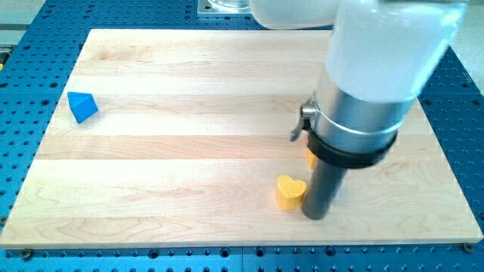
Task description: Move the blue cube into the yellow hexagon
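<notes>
A blue triangular block (82, 106) lies near the left edge of the wooden board (189, 98). My tip (316, 214) rests on the board at the lower right, far from the blue block. A yellow heart-shaped block (290, 192) sits right against the tip's left side. A sliver of another yellow-orange block (311, 159) shows just behind the rod. Its shape is hidden by the arm.
The arm's wide white and silver body (363, 91) covers the board's upper right part. A blue perforated table (23, 68) surrounds the board on all sides.
</notes>
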### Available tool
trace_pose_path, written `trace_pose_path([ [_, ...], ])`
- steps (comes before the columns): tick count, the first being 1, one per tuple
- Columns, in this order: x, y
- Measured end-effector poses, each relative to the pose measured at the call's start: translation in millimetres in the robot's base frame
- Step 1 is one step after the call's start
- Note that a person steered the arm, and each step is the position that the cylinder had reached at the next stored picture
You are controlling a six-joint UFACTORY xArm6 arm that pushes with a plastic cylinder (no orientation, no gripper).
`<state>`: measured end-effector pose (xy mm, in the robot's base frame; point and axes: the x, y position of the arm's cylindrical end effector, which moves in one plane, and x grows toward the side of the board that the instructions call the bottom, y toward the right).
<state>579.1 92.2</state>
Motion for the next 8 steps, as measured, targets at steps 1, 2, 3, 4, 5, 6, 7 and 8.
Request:
trace_pose_path([
  [1,-30.9,13.3],
  [2,-50.3,19.0],
  [3,-31.3,3.8],
  [4,-22.0,29.1],
  [5,-62.4,51.3],
  [6,-77.7,56.9],
  [7,-70.7,36.5],
  [8,-64.1,12.5],
])
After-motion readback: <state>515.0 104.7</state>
